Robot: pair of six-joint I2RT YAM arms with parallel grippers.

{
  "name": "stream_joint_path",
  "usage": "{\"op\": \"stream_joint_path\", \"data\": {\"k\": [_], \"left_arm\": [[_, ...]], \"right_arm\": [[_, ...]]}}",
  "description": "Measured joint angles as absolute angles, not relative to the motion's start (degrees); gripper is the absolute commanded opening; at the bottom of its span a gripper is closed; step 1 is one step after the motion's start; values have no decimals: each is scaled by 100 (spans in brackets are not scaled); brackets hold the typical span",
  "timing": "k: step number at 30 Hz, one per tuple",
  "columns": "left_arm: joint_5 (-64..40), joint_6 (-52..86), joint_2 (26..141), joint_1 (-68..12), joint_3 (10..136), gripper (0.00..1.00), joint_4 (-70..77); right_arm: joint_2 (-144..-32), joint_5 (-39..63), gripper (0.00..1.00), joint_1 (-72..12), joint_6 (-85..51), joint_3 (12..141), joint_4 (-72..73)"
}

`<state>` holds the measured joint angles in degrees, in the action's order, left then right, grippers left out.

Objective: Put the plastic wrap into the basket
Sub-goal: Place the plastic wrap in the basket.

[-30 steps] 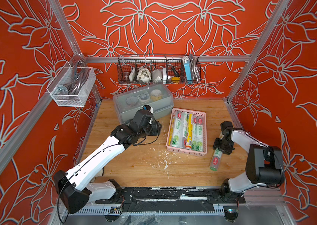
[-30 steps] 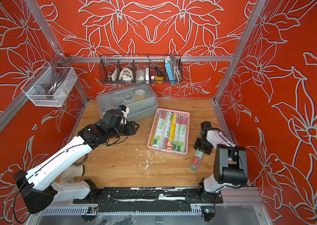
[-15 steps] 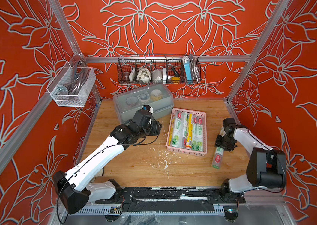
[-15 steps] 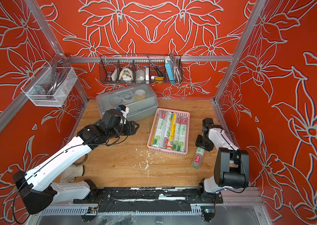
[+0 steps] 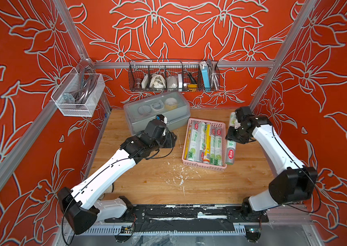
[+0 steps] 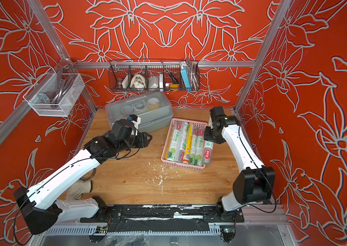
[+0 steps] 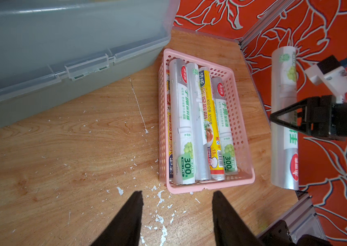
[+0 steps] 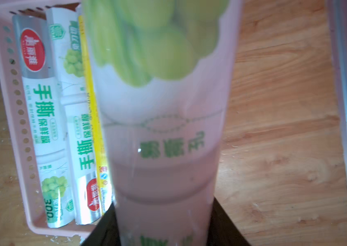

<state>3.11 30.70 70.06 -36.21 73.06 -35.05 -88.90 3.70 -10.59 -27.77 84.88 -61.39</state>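
Just beside pink basket (image 7: 206, 188): right fingers (image 8: 225, 230) clamp white-green grape-print roll (image 7: 284, 85); left fingers (image 7: 130, 219) spread, empty.

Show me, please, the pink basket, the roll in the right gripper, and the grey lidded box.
pink basket (image 7: 206, 187), left wrist view, bare end wall.
held roll (image 7: 284, 85), left wrist view, white label part.
grey lidded box (image 5: 157, 107), a top view, lid.

The right hand (image 5: 234, 136) has lifted the plastic wrap roll (image 5: 230, 151) beside the basket (image 5: 204, 167).
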Motion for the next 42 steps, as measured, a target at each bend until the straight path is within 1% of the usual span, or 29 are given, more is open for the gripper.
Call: {"op": "stream_joint_path", "data": {"k": [11,24,30,35,39,42], "left_arm": [[408,3061,6888,-3599,7306,54,-3509],[471,3011,6879,-3599,7258,54,-3533],[482,2998,6877,-3599,7223,54,-3551],[484,2998,6871,-3581,7218,54,-3548],[486,2998,6871,-3557,7218,55,-3548],[489,3000,6862,-3555,7218,54,-3551]], "right_arm": [[-10057,561,27,-1433,-2958,8875,-6090],[-10444,607,27,-1535,-3085,8864,-5830],[-10707,607,30,-1544,-3085,8836,-5734],[-10755,604,38,-1546,-3087,8781,-5704],[-10755,604,50,-1546,-3094,8781,-5710],[-10753,602,54,-1549,-3092,8783,-5734]]}}
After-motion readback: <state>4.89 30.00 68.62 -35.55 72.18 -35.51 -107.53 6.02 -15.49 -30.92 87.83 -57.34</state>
